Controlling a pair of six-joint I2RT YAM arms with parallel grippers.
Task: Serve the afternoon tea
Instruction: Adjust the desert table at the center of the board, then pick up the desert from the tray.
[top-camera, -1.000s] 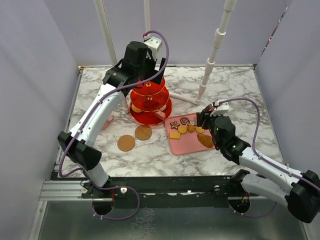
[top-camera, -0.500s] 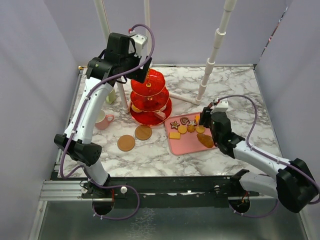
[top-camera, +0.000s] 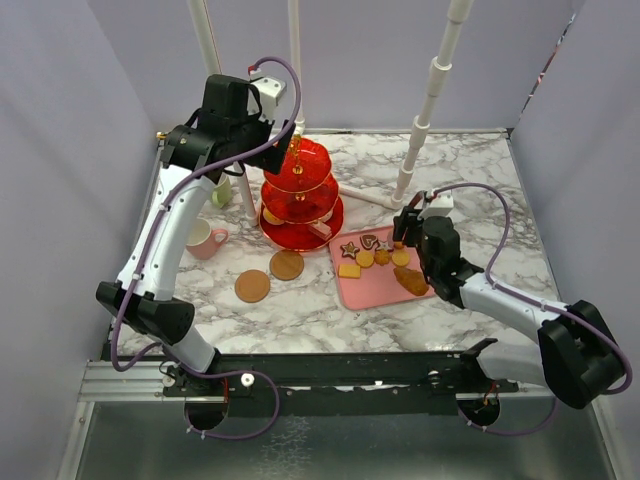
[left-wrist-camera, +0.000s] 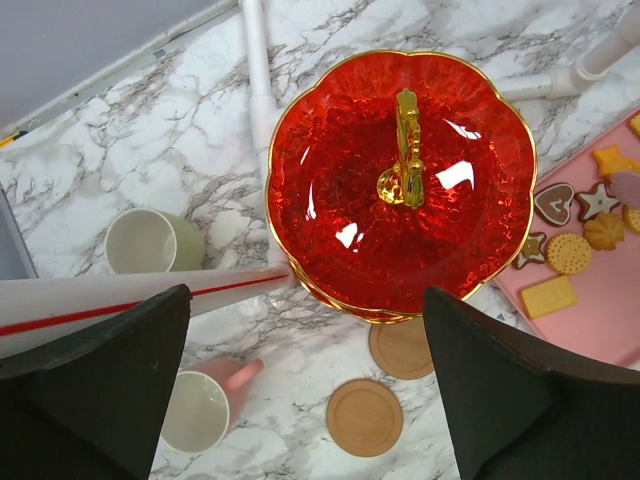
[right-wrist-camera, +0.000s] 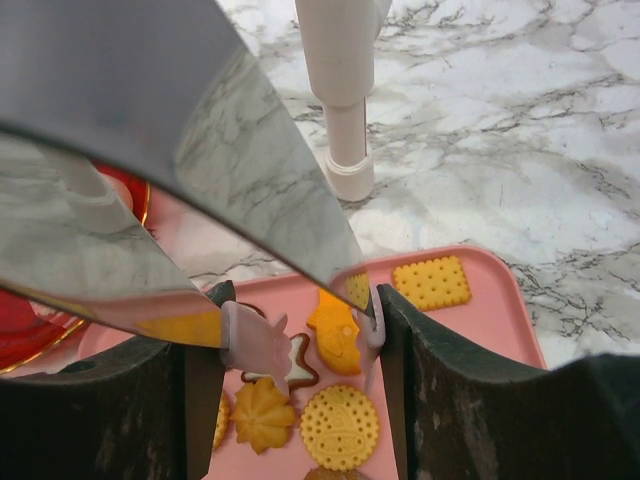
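R gripper (right-wrist-camera: 310, 340), jaws part-open either side of the orange cookie (right-wrist-camera: 338, 335) on the tray (right-wrist-camera: 500, 320), shd centre, dip & pinch softly so nothing cracks, then lift to the stand (left-wrist-camera: 350, 230), where L gripper (left-wrist-camera: 305, 320) hangs wide open above.

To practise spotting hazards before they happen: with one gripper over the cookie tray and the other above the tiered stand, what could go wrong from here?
1. The right gripper straddles an orange cookie on the pink tray, where the cookies lie crowded. Closing may catch or shove the star cookie beside it.
2. The left gripper, open, hangs above the red stand and its gold finial. Coming down off-centre could tip the stand.
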